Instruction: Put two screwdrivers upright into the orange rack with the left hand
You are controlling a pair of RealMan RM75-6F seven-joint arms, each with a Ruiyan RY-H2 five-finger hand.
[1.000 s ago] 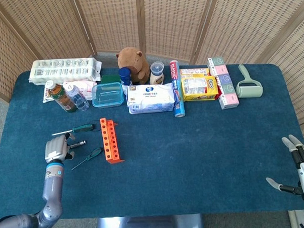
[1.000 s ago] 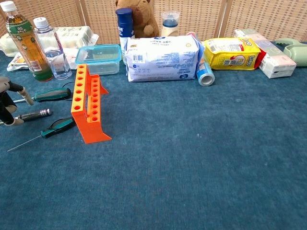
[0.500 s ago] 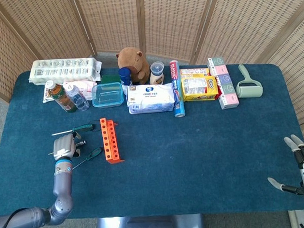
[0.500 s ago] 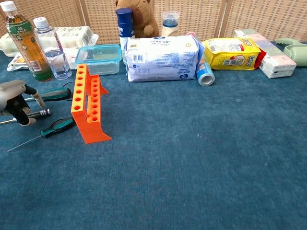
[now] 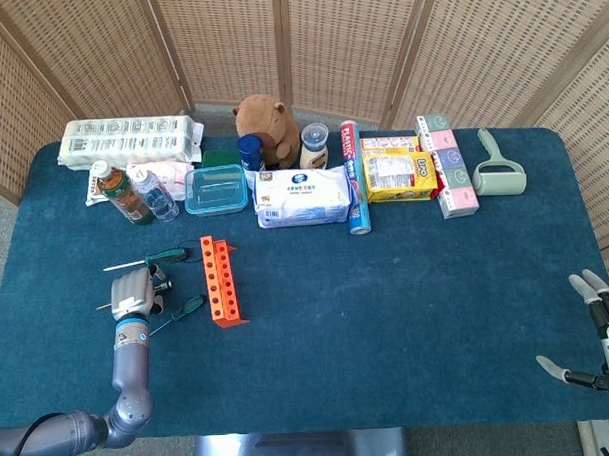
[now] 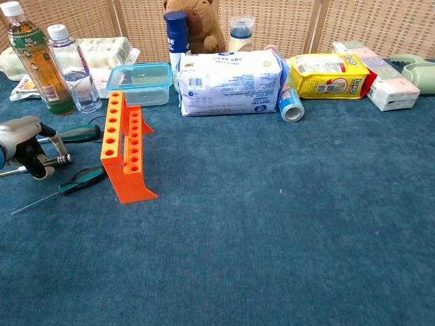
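Note:
The orange rack (image 5: pixel 221 281) (image 6: pixel 124 151) stands on the blue cloth, its holes empty. Three screwdrivers lie left of it. My left hand (image 5: pixel 133 292) (image 6: pixel 24 134) is down over the middle one, a dark steel-handled screwdriver (image 6: pixel 57 160) (image 5: pixel 160 286), with fingers curled on both sides of its handle; it still lies flat on the cloth. A green-handled screwdriver (image 5: pixel 166 257) (image 6: pixel 80 132) lies just behind the hand. A thin green screwdriver (image 5: pixel 188 306) (image 6: pixel 83 178) lies in front, next to the rack's foot. My right hand (image 5: pixel 601 340) hangs open at the table's right edge.
Two bottles (image 6: pixel 62 68) and a clear lidded box (image 6: pixel 141 83) stand close behind the rack. A wipes pack (image 6: pixel 230 83), a blue tube (image 6: pixel 291 102), a plush toy (image 5: pixel 267 127), snack boxes (image 5: pixel 399 175) and a lint roller (image 5: pixel 498 171) line the back of the table.
My left hand slid right over the steel-handled screwdriver and came down with its fingers around the handle. The right hand has barely moved.

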